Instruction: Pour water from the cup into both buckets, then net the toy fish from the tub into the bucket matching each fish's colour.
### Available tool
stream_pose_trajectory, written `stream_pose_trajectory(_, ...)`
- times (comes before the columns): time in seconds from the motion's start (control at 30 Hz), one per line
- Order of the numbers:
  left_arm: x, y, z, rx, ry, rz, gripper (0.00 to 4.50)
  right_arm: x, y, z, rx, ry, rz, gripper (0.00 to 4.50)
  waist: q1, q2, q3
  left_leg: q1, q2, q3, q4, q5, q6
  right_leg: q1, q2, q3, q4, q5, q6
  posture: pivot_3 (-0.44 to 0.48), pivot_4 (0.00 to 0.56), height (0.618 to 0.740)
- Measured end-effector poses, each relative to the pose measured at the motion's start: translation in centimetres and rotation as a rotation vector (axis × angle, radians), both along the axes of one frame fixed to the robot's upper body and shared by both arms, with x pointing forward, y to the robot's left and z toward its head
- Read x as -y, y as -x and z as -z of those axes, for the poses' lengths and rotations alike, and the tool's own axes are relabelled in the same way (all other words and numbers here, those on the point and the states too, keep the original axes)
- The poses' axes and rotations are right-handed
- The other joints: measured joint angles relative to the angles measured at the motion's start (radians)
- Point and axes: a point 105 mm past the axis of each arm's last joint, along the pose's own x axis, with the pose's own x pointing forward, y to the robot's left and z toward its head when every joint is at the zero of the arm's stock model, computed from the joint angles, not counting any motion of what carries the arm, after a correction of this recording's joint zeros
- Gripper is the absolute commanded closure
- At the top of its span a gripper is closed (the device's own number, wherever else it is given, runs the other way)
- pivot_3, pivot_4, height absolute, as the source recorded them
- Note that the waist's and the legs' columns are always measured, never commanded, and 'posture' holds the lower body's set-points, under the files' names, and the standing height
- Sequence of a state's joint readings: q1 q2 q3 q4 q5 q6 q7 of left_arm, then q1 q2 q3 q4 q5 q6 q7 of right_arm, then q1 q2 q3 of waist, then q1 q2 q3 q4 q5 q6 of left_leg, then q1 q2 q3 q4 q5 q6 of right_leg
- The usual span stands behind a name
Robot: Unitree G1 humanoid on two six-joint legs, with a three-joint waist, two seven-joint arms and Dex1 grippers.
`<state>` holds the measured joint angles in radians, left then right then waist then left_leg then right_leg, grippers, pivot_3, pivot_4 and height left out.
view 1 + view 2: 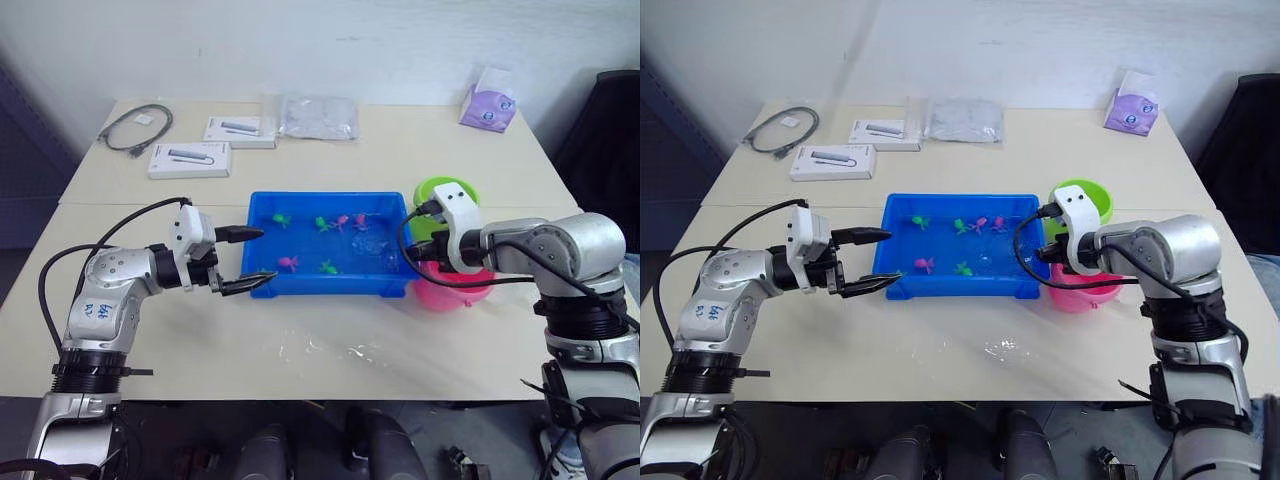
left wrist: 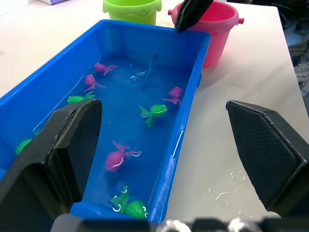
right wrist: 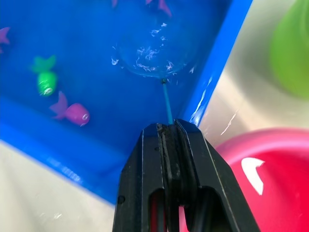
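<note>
Blue plastic tub (image 1: 262,208) sits mid-table, shallow and rectangular, water inside with small glossy green and pink fish (image 2: 153,111) scattered through it. Right gripper (image 3: 174,133) at the tub's right end, fingers clenched on the net's thin handle; net (image 3: 153,55) hoop looks submerged, hard to make out. Left gripper (image 1: 250,260) at the tub's left end, jaws spread, holding nothing. Green bucket (image 1: 444,190) and pink bucket (image 1: 450,292) stand just right of the tub.

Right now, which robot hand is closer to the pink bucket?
The right. The right gripper, shut on the net, is right beside the pink bucket. The left gripper hangs open at the tub's far end.
</note>
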<state>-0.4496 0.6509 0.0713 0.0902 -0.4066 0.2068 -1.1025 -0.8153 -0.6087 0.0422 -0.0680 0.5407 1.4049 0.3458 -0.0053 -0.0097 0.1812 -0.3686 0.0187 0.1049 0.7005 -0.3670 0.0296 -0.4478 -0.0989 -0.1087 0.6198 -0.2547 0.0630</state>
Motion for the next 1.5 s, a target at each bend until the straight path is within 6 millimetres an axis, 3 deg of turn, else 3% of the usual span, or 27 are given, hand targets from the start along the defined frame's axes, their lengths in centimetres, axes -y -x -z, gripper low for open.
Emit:
stream_pose_trajectory(0.4, -0.1, -0.1, 0.0, 0.000, 0.002, -0.010, 0.08, -1.1, -0.8, 0.7, 0.122, -0.049, -0.030, 4.50, 0.000, 0.000, 0.000, 0.000, 0.000, 0.000, 0.000, 0.000, 0.000, 0.000, 0.000, 0.000, 0.000, 0.000, 0.000, 0.000, 0.150, 0.740)
stream_pose_trajectory(0.63, 0.0, -0.2, -0.1, 0.005, 0.002, -0.008, 0.08, -1.3, 0.0, 1.0, 0.188, -0.070, -0.085, 4.50, 0.000, 0.000, 0.000, 0.000, 0.000, 0.000, 0.000, 0.000, 0.000, 0.000, 0.000, 0.000, 0.000, 0.000, 0.000, 0.000, 0.150, 0.740)
stream_pose_trajectory(1.17, 0.4, -0.4, -0.4, -0.002, 0.008, 0.024, 0.08, 1.5, 6.0, -1.9, 0.387, -0.091, -0.197, 4.50, 0.006, 0.000, 0.000, 0.000, 0.000, -0.001, 0.000, 0.000, 0.000, 0.001, 0.001, 0.000, -0.001, 0.000, 0.000, 0.000, 0.150, 0.740)
stream_pose_trajectory(1.37, 2.6, -0.7, -1.7, 0.013, 0.026, 0.126, 0.08, 4.3, 9.5, -3.1, 0.460, -0.120, -0.112, 4.50, 0.026, 0.000, 0.000, 0.001, -0.001, -0.001, 0.000, 0.000, 0.000, 0.001, 0.003, -0.001, -0.001, 0.000, 0.000, 0.000, 0.150, 0.740)
stream_pose_trajectory(1.5, 3.5, -0.8, -1.3, -0.025, 0.036, 0.173, 0.08, 5.7, 12.0, -2.8, 0.467, -0.110, -0.069, 4.50, 0.030, 0.000, 0.000, 0.001, -0.001, -0.001, 0.000, 0.000, 0.000, 0.002, 0.004, 0.000, -0.001, 0.000, 0.001, 0.000, 0.150, 0.740)
